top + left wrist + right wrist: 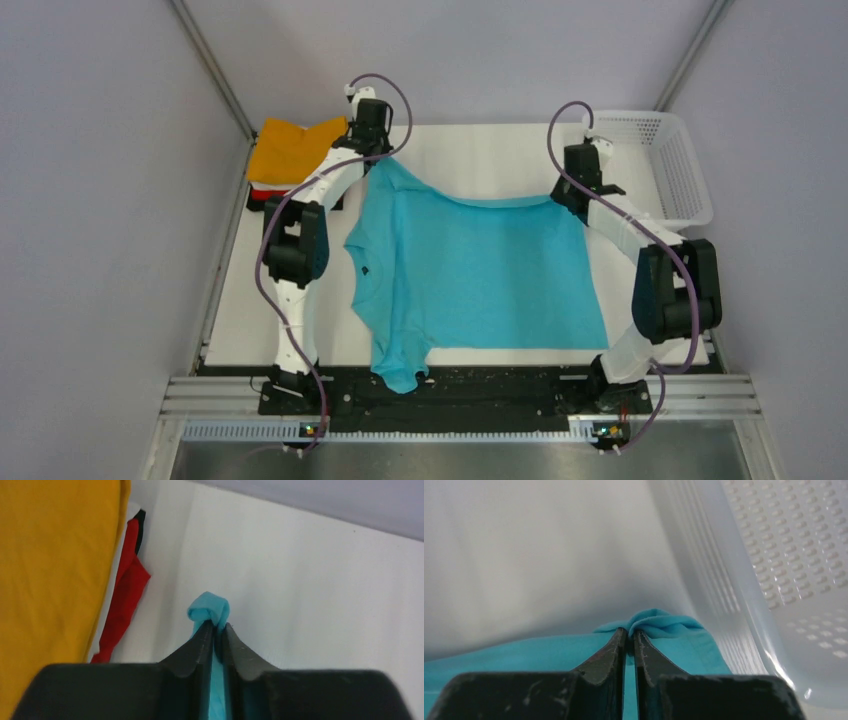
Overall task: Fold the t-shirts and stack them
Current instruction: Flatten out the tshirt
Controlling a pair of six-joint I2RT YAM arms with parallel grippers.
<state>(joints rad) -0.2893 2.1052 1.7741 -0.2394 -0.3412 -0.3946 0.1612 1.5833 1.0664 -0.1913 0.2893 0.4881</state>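
Found the teal shirt spread across the middle of the white tabletop, with its far edge sagging a little between two pinched corners and one sleeve hanging over the near edge. Saw the left jaws closed tight on the far left corner, just beside a stack with an orange shirt on top and a red shirt below it. Saw the right jaws closed on the far right corner in the same way, near the wall of the basket.
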